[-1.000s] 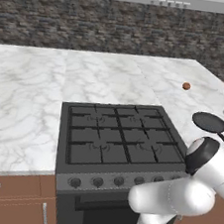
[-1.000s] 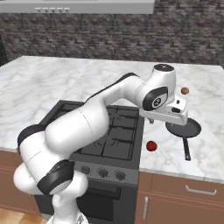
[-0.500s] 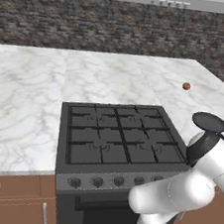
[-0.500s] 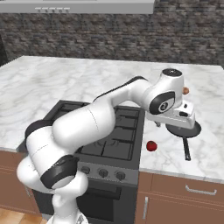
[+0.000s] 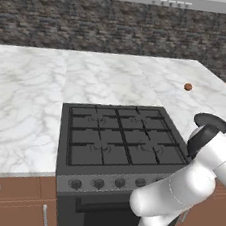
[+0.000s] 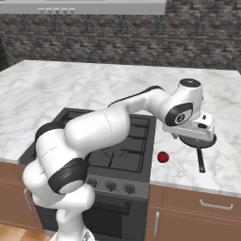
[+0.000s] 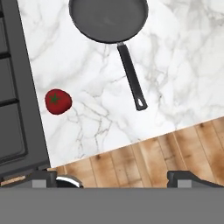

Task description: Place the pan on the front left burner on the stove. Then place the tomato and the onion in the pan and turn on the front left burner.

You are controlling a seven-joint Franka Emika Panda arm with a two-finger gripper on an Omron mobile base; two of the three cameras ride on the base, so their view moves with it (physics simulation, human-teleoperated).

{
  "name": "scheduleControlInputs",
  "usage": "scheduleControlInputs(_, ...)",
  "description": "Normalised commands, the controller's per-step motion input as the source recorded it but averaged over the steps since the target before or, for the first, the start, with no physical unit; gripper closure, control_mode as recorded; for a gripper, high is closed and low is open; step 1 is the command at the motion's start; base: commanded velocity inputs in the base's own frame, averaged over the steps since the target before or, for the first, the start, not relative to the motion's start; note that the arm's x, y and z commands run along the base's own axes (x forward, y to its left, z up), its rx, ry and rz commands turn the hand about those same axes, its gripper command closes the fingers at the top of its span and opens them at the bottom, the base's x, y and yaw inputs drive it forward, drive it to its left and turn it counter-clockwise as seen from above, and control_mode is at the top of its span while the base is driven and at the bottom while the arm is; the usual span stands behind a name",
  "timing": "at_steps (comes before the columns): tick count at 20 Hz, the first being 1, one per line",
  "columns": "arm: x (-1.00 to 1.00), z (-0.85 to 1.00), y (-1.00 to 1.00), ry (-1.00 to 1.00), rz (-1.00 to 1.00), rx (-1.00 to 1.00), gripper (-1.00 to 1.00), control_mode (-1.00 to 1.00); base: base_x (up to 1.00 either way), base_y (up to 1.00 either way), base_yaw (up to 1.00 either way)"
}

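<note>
Two dark fingertips (image 7: 188, 177) sit wide apart at the bottom of my hand view, so the gripper (image 7: 118, 179) is fully released with nothing between the jaws. From the right base view I see the gripper (image 6: 190, 134) hanging over the pan (image 6: 198, 140), on the counter just right of the stove (image 6: 117, 141).

My hand view gives me what the base cameras hide: the pan (image 7: 108, 19) from straight above, its inside bare, its thin straight handle running toward the counter's front edge. The tomato (image 7: 58, 101) lies on the marble beside it, near the stove's edge and apart from the pan. Beyond the counter edge I see wood flooring.

From the right base view the tomato (image 6: 163, 156) shows between the stove's side and the pan handle, but the arm covers much of the grates. The left base view clears that up: all the grates are open to me, and the front left burner (image 5: 92, 151) has nothing on it. That view also gives me the onion (image 5: 188, 86), far back on the right stretch of the counter (image 5: 26, 98), well apart from the pan (image 5: 212, 121), whose rim peeks out behind the arm.

White grey-veined marble wraps the stove on both sides and behind. Brown drawer fronts with metal handles run below, a dark stone wall stands behind, and a grey hood hangs overhead.
</note>
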Motion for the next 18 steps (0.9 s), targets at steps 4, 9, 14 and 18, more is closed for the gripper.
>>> scheduleControlInputs(4,0.11,-0.21,-0.14,0.00,0.00,0.00,-1.00,-1.00,0.00,0.00,0.00)
scheduleControlInputs(9,0.08,-0.23,-0.09,0.00,0.00,0.00,-1.00,-1.00,0.00,0.00,0.00)
scheduleControlInputs(14,0.07,-0.22,-0.08,0.00,0.00,0.00,-1.00,-1.00,0.00,0.00,0.00)
scheduleControlInputs(18,0.05,-0.21,-0.04,0.00,0.00,-0.01,-1.00,-1.00,0.00,0.00,0.00)
